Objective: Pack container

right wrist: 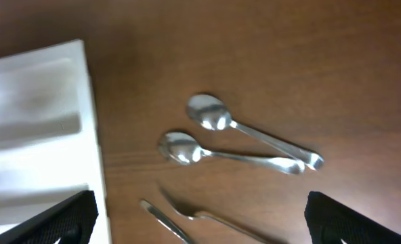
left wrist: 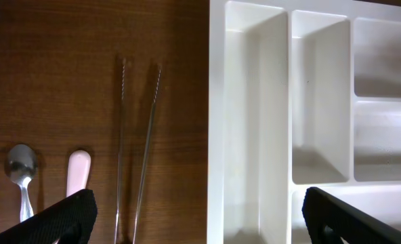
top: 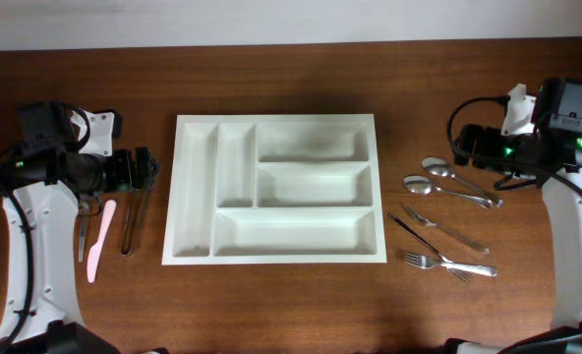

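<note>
The white five-compartment container lies in the middle of the table, with nothing in its compartments. My left gripper is open and empty, just left of the container, above metal tongs. In the left wrist view the open jaws straddle the tongs and the container's left rim. My right gripper is open and empty, right of the container, above two spoons. In the right wrist view its jaws span the container's edge, the spoons and a fork.
A pink utensil and a small spoon lie left of the tongs. Right of the container lie three forks. The wooden table's far edge meets a pale wall.
</note>
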Robot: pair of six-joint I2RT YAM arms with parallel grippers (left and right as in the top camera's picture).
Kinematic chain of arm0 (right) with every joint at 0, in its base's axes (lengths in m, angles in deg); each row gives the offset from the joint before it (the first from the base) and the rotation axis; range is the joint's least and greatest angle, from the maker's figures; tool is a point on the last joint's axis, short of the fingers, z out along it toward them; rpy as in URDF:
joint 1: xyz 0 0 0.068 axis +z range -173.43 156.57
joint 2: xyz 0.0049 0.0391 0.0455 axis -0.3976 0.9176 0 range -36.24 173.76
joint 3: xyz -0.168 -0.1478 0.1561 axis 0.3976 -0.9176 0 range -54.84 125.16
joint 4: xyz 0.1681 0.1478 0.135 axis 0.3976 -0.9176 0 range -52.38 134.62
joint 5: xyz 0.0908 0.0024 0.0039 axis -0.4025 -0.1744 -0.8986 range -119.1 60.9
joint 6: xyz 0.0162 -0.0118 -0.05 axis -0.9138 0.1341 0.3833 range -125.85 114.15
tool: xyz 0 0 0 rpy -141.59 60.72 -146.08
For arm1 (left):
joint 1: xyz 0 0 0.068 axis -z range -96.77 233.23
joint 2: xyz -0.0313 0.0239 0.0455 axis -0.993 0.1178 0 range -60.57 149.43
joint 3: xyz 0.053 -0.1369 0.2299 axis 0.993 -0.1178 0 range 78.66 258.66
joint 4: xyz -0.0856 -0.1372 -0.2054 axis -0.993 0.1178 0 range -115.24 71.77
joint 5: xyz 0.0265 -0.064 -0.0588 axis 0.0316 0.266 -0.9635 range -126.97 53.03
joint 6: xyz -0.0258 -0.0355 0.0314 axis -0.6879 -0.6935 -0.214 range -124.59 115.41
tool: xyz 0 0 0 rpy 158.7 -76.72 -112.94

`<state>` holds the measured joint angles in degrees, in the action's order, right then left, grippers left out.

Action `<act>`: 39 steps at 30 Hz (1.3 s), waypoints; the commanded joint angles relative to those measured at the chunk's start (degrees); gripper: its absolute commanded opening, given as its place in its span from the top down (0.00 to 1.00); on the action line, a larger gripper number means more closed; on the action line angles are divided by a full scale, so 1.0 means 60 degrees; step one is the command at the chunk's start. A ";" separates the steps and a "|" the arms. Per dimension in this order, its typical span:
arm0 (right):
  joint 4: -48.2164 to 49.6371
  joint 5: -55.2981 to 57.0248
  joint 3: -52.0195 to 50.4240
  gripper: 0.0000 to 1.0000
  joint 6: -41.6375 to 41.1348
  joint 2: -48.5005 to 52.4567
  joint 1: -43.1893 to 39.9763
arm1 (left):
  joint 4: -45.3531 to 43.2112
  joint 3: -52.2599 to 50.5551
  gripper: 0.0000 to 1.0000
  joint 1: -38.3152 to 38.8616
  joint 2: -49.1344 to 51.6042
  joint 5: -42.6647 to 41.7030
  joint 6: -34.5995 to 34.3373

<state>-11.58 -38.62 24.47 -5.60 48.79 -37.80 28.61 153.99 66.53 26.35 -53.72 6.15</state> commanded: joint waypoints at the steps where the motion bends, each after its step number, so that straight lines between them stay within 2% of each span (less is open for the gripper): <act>1: -0.0248 0.1075 0.0149 0.01 0.0018 -0.0055 0.0011 | 0.0044 0.0175 0.01 -0.0047 -0.0022 -0.0175 0.0153; 7: -0.0568 0.1679 0.0135 0.01 0.0503 -0.0051 0.0011 | 0.0040 0.0175 0.01 -0.0047 -0.0022 -0.0175 0.0153; 12: -0.0776 0.1705 0.0102 0.01 0.1774 0.0233 0.0011 | 0.0040 0.0175 0.01 -0.0047 -0.0022 -0.0175 0.0153; 19: -0.0750 0.0736 0.0095 0.00 0.3031 0.1734 0.0033 | 0.0040 0.0175 0.01 -0.0047 -0.0022 -0.0175 0.0153; 23: -0.0747 0.0692 0.0098 0.07 0.3391 0.2710 0.0036 | 0.0040 0.0175 0.01 -0.0047 -0.0022 -0.0175 0.0153; 26: -0.0703 0.0688 0.0095 0.07 0.3603 0.3220 0.0040 | 0.0044 0.0175 0.01 -0.0047 -0.0022 -0.0175 0.0153; 39: -0.0047 0.0579 0.0095 0.08 0.5235 0.3901 0.0109 | 0.0040 0.0175 0.01 -0.0047 -0.0022 -0.0175 0.0153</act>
<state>-12.41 -34.10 24.49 21.66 70.67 -37.76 28.74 153.99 66.53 26.35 -53.75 6.15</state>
